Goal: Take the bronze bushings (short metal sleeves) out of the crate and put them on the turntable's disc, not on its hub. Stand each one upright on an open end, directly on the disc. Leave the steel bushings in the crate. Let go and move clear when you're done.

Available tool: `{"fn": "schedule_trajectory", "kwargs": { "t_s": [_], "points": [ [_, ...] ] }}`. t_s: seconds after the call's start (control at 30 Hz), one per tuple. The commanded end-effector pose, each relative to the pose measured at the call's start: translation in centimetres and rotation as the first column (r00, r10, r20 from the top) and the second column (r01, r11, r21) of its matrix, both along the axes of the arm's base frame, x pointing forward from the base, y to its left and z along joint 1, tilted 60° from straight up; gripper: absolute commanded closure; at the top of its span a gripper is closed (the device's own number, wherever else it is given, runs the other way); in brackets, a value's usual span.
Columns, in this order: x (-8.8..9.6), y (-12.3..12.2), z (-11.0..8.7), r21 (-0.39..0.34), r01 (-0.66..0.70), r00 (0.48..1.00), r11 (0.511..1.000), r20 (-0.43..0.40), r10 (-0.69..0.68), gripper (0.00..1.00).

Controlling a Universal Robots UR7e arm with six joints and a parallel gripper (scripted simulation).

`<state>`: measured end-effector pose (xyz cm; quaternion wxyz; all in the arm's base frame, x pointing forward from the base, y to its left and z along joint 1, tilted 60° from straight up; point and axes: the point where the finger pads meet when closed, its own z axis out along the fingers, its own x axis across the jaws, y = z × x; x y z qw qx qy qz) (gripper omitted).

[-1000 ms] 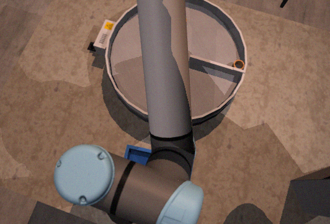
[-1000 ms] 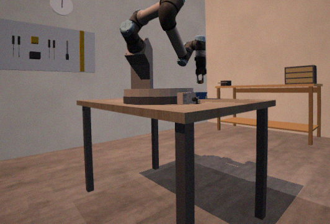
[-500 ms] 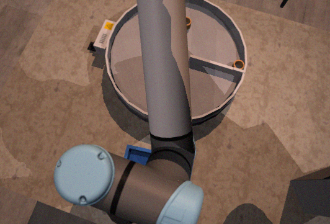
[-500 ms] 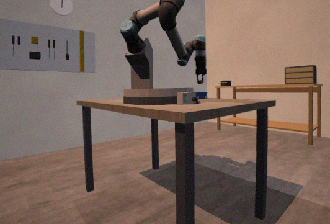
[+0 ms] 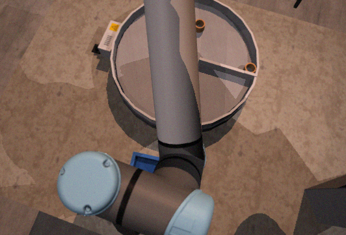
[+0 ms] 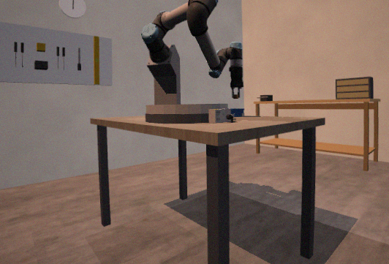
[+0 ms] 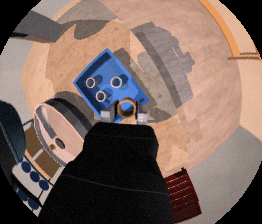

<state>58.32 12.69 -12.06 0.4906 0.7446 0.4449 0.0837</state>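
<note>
My gripper is shut on a bronze bushing and holds it above the near end of the blue crate. Three pale steel bushings stand in the crate. On the turntable's disc, one bronze bushing stands upright beside the arm's outline. Another bronze bushing stands at the right, close against the divider and the outer wall. The arm hides the hub and part of the disc in the top view.
A raised wall rings the disc, and a divider bar crosses its right side. A pale control box sits outside the wall. The arm passes over the turntable. The crate lies beyond the turntable's lower edge in the top view.
</note>
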Motion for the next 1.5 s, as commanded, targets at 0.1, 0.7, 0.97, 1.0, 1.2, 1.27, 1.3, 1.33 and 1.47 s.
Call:
{"fn": "schedule_trajectory", "kwargs": {
  "t_s": [0.1,0.7,0.97,1.0,1.2,1.27,1.3,1.33,1.47],
  "points": [
    [-0.4,-0.7,0.6,0.0,0.001,1.0,1.0,0.0,-0.001,1.0],
    [-2.4,-4.7,3.5,0.0,0.001,1.0,1.0,0.0,-0.001,1.0],
    [-3.6,-7.2,5.4,0.0,0.001,1.0,1.0,0.0,-0.001,1.0],
    [-3.9,-7.7,5.8,0.0,0.001,1.0,1.0,0.0,-0.001,1.0],
    [-5.4,-10.8,8.1,0.0,0.001,1.0,1.0,0.0,-0.001,1.0],
    [-6.0,-11.9,8.9,0.0,0.001,1.0,1.0,0.0,-0.001,1.0],
    [-6.3,-12.5,9.4,0.0,0.001,1.0,1.0,0.0,-0.001,1.0],
    [-6.5,-13.1,9.8,0.0,0.001,1.0,1.0,0.0,-0.001,1.0],
    [-7.1,-14.3,10.7,0.0,0.001,1.0,1.0,0.0,-0.001,1.0]
  ]
}}
